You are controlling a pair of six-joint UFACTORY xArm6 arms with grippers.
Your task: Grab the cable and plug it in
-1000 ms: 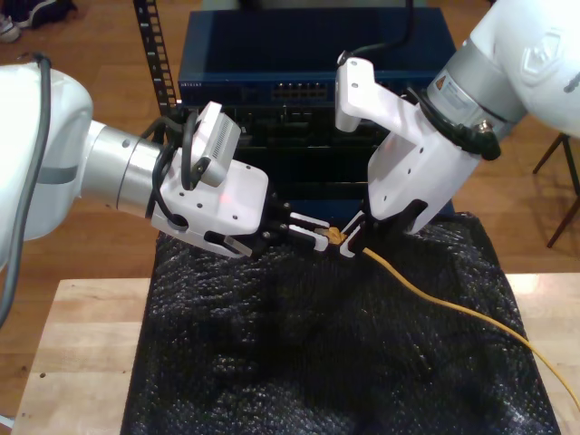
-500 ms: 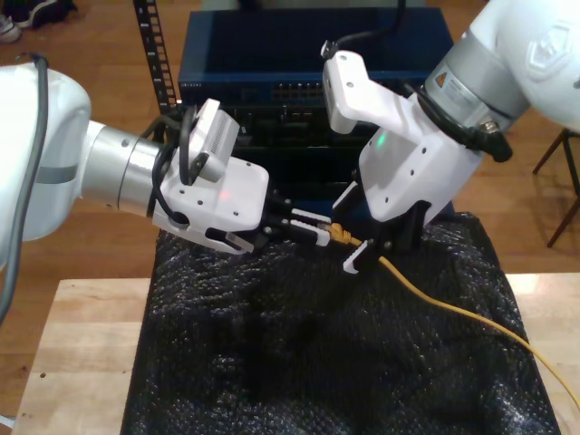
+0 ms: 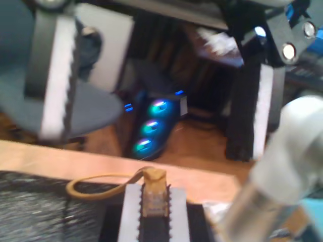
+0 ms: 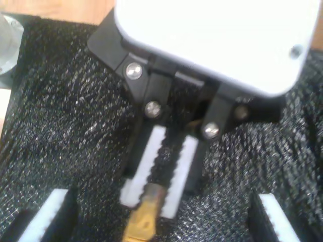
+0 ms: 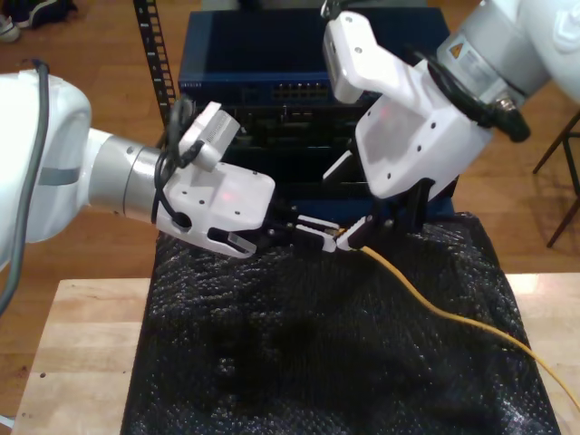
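The yellow-orange cable runs over the black mat from the exterior view's right edge up to its plug. My first gripper, on the arm at the exterior view's left, is shut on that plug, and the cable loops away behind it. The second wrist view looks down on the first gripper holding the plug. My second gripper, on the arm at the exterior view's right, is open just above the plug. Its fingers stand wide apart and touch nothing.
A blue network switch with a row of ports stands behind the mat. The black bubble mat covers a wooden table. A perforated rack rail rises at the back on the exterior view's left.
My second gripper opened, let go of the cable near the plug and rose up and back. My first gripper stayed shut on the plug, which shifted slightly.
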